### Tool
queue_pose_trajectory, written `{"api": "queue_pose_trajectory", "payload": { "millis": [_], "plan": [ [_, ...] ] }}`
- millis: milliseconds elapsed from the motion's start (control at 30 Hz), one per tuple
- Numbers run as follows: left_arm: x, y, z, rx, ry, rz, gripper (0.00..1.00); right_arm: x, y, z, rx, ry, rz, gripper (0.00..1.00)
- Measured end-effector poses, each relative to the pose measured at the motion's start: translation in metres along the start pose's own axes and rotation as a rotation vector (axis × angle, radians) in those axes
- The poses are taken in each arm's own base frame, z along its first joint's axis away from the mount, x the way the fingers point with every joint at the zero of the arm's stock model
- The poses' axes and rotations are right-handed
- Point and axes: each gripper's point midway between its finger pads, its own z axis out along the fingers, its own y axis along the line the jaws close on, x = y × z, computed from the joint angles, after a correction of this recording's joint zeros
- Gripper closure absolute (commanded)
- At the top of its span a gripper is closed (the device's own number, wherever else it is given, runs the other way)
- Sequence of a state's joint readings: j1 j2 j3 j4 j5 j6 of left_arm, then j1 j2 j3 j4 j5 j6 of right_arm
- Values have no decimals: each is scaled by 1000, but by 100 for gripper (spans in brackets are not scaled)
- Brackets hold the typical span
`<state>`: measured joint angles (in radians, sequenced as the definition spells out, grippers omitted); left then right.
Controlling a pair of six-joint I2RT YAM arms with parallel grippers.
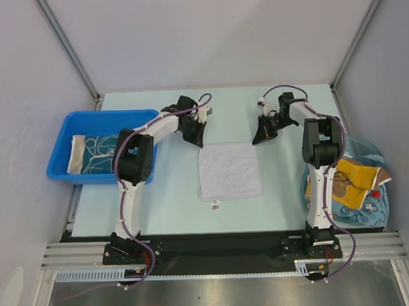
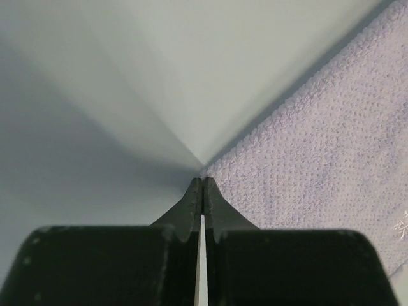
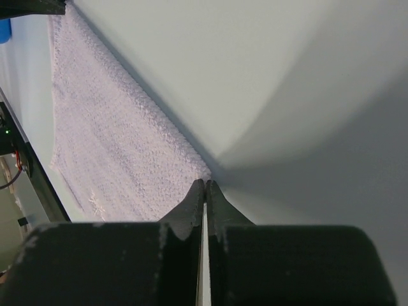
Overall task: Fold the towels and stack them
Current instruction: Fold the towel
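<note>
On the middle of the table, the pale towel, soft, light and limp, is lying flat while the left tool and right tool are pinching shut on its far corners, likely good holds for folding.

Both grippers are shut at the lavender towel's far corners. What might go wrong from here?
The left gripper and right gripper seem to catch only the very corner tips of the lavender towel. A corner may slip out on lifting, which would skew the fold. The unfolded pile lies close beside the right arm, so a swing might drag it.
</note>
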<state>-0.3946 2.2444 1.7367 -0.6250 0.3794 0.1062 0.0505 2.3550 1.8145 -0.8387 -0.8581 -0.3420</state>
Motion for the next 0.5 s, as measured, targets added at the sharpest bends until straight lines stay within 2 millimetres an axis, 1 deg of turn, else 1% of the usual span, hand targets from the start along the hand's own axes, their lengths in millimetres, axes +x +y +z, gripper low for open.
{"api": "queue_pose_trajectory", "payload": {
  "millis": [167, 233, 400, 467, 500],
  "plan": [
    [-6, -2, 3, 25, -3, 8, 100, -3, -5, -2, 9, -15, 0, 100],
    [-9, -3, 3, 32, -5, 16, 100, -5, -9, -2, 19, -29, 1, 100],
    [-29, -5, -4, 41, -45, 61, 100, -8, -17, -10, 60, -79, 0, 100],
    [-43, -5, -10, 37, -79, 92, 100, -12, -16, -16, 85, -107, -20, 100],
    [-46, -5, -11, 37, -86, 98, 100, -16, -13, -20, 95, -123, -31, 100]
  ]
}}
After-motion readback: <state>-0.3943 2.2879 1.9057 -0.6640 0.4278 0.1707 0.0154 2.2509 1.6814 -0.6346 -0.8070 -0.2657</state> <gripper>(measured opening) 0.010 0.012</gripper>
